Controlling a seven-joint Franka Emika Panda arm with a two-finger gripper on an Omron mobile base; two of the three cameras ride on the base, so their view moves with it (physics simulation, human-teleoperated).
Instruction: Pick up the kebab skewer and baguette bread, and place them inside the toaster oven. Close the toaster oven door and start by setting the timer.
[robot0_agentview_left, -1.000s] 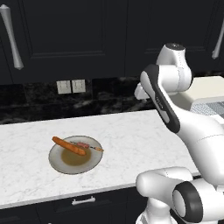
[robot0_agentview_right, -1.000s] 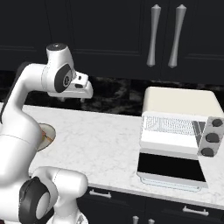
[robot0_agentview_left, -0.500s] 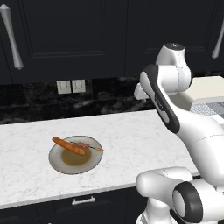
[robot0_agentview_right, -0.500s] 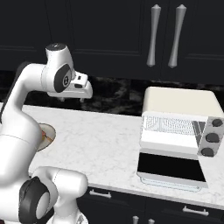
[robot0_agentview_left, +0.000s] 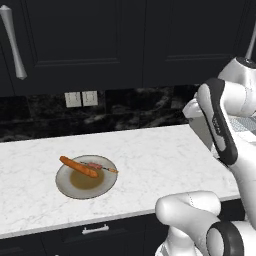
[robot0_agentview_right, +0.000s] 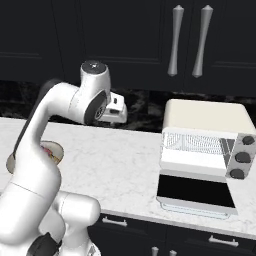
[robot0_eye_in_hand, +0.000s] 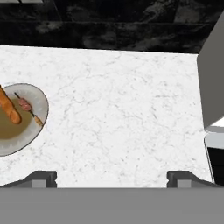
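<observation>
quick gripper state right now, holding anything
Gripper: open, holding nothing; its fingertips stand wide apart above the bare counter, between the plate and the toaster oven.

One round grey-beige plate (robot0_agentview_left: 64, 186) sits on the white marble bench (robot0_agentview_left: 150, 160), carrying one long orange-brown baguette loaf (robot0_agentview_left: 79, 166) and one thin kebab skewer with reddish-brown meat chunks (robot0_agentview_left: 101, 167). One cream-white boxy toaster oven (robot0_agentview_right: 205, 137) stands on the bench, with one black glass door (robot0_agentview_right: 196, 191) and three dark round knobs (robot0_agentview_right: 242, 157) down its right side. Two pale wall outlets (robot0_agentview_left: 81, 98) sit on the dark backsplash. Two silver cabinet handles (robot0_agentview_right: 189, 41) hang above the oven.
</observation>
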